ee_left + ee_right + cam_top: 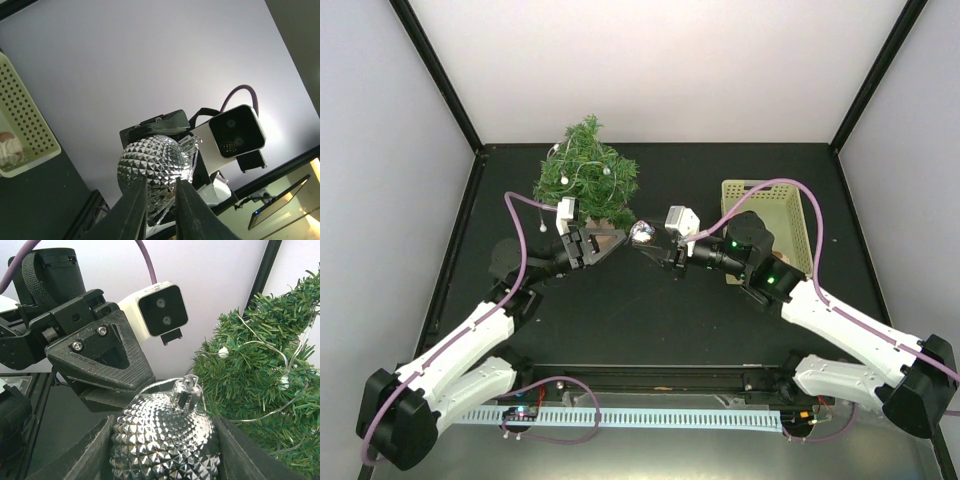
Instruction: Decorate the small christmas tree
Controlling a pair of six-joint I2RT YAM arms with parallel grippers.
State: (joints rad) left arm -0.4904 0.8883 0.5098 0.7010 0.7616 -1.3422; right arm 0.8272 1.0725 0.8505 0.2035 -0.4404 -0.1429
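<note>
— What's on the black bench (650, 310)?

— Biggest things first: two white arms. The left arm (470, 335) reaches in from 7 o'clock, the right arm (840, 315) from 5 o'clock. Their tips meet near the middle.

— And the small christmas tree (588, 180)?

— Standing upright at about 11 o'clock, toward the back. It's bushy and dark green, and a thin light string (605, 172) with white beads is draped through it. The left arm's wrist is just in front of its foot.

— Anything else back there?

— A pale perforated basket (735, 195) at 2 o'clock, behind the right arm's wrist.

— What are the arms holding?

— A faceted silver bauble (642, 234), in the air at the tree's 5 o'clock. The right jaws are clamped on it, one finger pressed to each side, with its cap (186, 390) pointing up.

— And the left jaws?

— Nearly closed, right at the bauble. A fine wire loop (150, 385) runs from the cap toward them. I can't tell whether they're pinching it.
</note>
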